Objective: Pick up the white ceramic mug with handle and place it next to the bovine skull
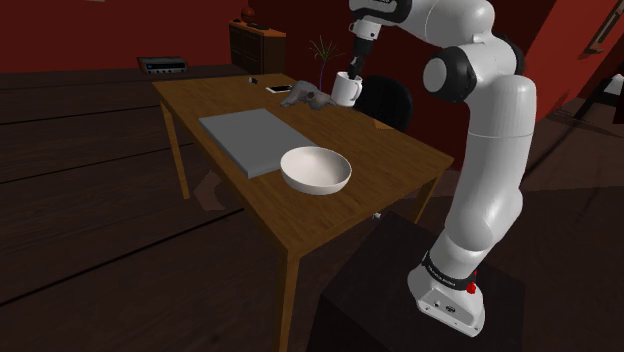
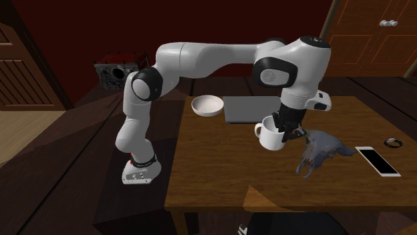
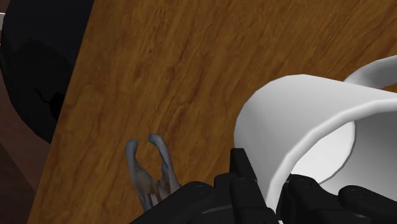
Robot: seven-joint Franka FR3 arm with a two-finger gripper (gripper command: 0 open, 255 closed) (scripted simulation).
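Fig.: White arm reaching over wooden counter (image 1: 400, 150) w/ black pincer (image 2: 286, 128) clamped on rim wall of white mug (image 2: 272, 137), one finger inside, one outside (wrist view). Mug sat just beside grey-blue bovine skull (image 2: 319, 152), on skull's left in second exterior view; whether mug base touched counter could not be told. White bowl (image 1: 316, 170) and flat grey board (image 1: 255, 140) lay nearer the stand, well apart from mug. A phone (image 2: 377, 161) lay past the skull, near counter's far end.
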